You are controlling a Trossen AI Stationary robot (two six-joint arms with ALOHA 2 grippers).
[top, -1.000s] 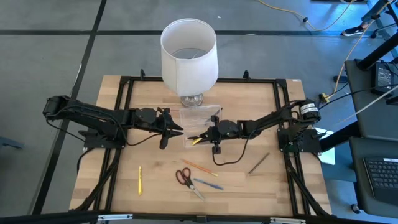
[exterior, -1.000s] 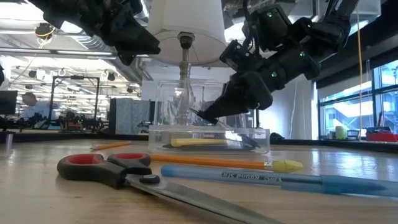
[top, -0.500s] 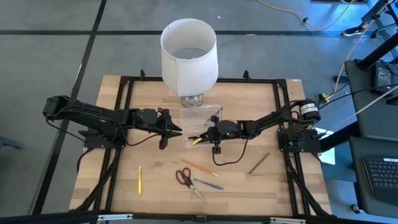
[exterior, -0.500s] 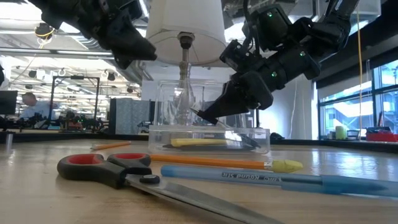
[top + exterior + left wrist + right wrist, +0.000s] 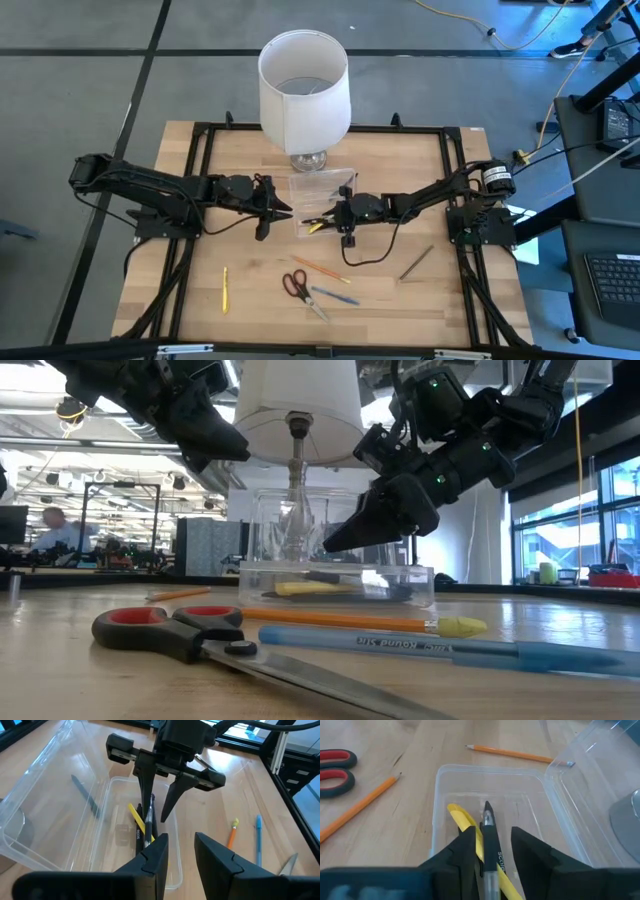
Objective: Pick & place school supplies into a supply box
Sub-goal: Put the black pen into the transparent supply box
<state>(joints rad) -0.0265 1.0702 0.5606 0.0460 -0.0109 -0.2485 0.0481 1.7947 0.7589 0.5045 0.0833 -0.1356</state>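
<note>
The clear supply box (image 5: pixel 322 205) stands open in the table's middle, its lid raised at the far side. A yellow pen (image 5: pixel 462 822) and a black pen (image 5: pixel 490 845) lie inside on its floor. My right gripper (image 5: pixel 492 834) hangs open just over the box, slanting down, one finger on either side of the black pen without touching it. My left gripper (image 5: pixel 181 842) is open and empty, higher up at the box's left side. Scissors (image 5: pixel 295 285), an orange pencil (image 5: pixel 325 270) and a blue pen (image 5: pixel 335 296) lie nearer the front edge.
A large white lampshade on a glass base (image 5: pixel 303 85) stands right behind the box. A yellow pencil (image 5: pixel 225 290) lies front left and a dark pen (image 5: pixel 417 262) front right. A black frame (image 5: pixel 200 135) runs around the tabletop.
My right gripper has opened and let go of the black pen. The pen, whose tip stuck out of the fingers above the box, has dropped onto the box floor beside the yellow pen. Both arms have kept their places.
</note>
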